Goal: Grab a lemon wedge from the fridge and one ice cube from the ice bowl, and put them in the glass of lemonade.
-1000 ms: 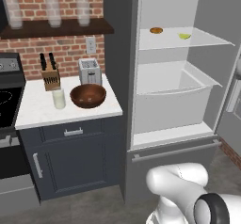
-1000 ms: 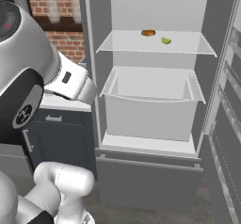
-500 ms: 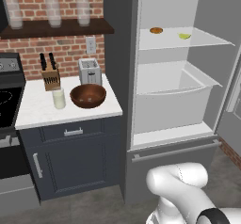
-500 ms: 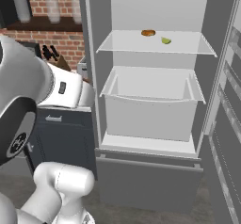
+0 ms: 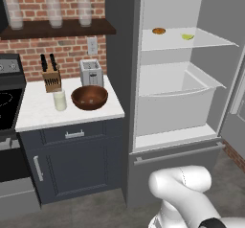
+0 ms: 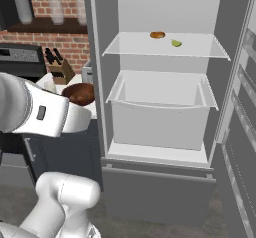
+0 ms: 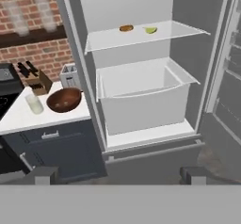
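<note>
At the far left we see the black stove (image 5: 8, 85), and beside it the white worktop (image 5: 38, 112) over a dark cabinet (image 5: 76, 162). Above it, on a dark shelf (image 5: 57, 28) against the brick wall, stand three tall frosted glasses (image 5: 53, 10). On the worktop, a knife block (image 5: 51, 76) sits toward the back left edge, with the glass (image 5: 59, 99) of lemonade in front of it, near the left half of the worktop. Just right of the glass lies the bowl (image 5: 89, 97), reddish-brown wood, near the front right part, and behind it at the back edge stands the toaster (image 5: 91, 72). Right of the worktop the fridge (image 5: 119, 78) stands open, its white interior showing. On its upper shelf (image 5: 191, 41) a flat round orange-brown item (image 5: 159, 30) lies toward the back, and the wedge (image 5: 187, 36) lies just to its right, apart from it, toward the middle of the shelf. Below the shelf sits a large white drawer (image 5: 174, 105). The open door (image 6: 240, 132) hangs at the far right. In the hand view the gripper (image 7: 117, 175) shows as two dark tips at the bottom, spread wide apart and holding nothing. It faces the open fridge from well back; the wedge (image 7: 150, 30) lies far ahead of it and above, slightly right of the midline between the tips, while the bowl (image 7: 63, 100) and glass (image 7: 34, 103) lie off to its left.
</note>
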Robot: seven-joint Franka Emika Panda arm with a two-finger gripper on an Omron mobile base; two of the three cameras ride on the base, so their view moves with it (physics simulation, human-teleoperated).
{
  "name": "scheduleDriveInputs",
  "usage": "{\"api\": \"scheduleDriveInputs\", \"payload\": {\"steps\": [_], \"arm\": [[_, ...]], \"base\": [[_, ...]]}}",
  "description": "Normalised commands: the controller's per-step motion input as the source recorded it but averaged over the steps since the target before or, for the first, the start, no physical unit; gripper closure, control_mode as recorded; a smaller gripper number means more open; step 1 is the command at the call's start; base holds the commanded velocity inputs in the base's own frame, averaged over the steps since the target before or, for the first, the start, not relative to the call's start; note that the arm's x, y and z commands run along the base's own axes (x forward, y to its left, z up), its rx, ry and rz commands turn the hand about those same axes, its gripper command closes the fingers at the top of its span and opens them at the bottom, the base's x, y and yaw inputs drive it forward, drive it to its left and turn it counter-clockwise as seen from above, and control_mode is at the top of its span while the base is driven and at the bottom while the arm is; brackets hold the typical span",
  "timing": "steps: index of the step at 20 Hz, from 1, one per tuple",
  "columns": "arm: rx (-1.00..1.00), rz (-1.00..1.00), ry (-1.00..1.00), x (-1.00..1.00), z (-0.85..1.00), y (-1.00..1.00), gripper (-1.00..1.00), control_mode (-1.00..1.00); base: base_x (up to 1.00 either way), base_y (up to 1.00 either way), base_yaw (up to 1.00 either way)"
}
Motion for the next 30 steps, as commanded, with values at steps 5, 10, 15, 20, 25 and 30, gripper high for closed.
{"api": "scheduleDriveInputs", "payload": {"steps": [5, 10, 15, 20, 25, 30], "arm": [[0.0, -0.05, -0.13, -0.41, 0.08, 0.0, -1.0, -1.0], [-0.05, -0.02, -0.02, -0.14, 0.23, 0.0, -1.0, -1.0], [-0.04, 0.01, 0.01, 0.11, 0.2, 0.0, -1.0, -1.0], [0.0, 0.09, 0.04, 0.68, -0.01, -0.04, -1.0, -1.0], [0.0, 0.09, 0.02, 0.53, -0.01, 0.0, -1.0, -1.0], [0.0, 0.01, 0.06, 0.36, 0.0, 0.02, -1.0, -1.0]], "base": [[0.0, 0.0, 0.0], [0.0, 0.0, 0.0], [0.0, 0.0, 0.0], [0.0, 0.0, 0.0], [0.0, 0.0, 0.0], [0.0, 0.0, 0.0]]}}
